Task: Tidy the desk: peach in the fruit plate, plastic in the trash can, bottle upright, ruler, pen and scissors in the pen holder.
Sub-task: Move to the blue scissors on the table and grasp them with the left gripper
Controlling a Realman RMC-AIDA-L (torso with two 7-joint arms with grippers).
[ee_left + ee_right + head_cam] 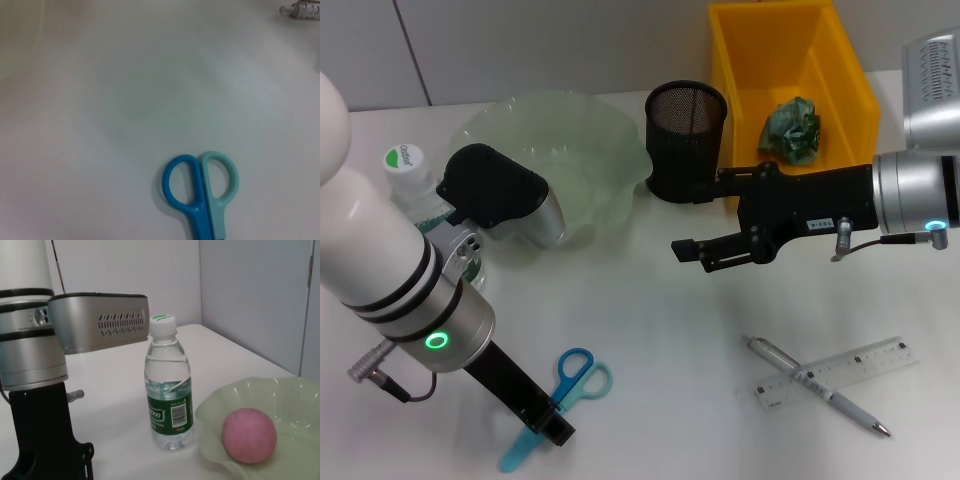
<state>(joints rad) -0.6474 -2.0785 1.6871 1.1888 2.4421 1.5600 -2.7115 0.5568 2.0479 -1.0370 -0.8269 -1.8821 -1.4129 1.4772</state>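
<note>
At the counter's (pixel 650 330) near edge, left tool (pixel 548 420) down over scissors (pixel 582 376); grip unclear. Mid-counter, right tool (pixel 692 252) open, empty.

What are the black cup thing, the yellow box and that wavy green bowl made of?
The pen holder looks like black metal mesh, since its wall shows fine perforations. The trash can appears to be smooth, opaque moulded plastic. The fruit plate is pale green and translucent with a ruffled rim, so probably plastic, possibly glass.

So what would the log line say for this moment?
left tool: down at scissors | right tool: open, above table | peach: in plate | bottle: upright | pen, ruler: on table
</note>
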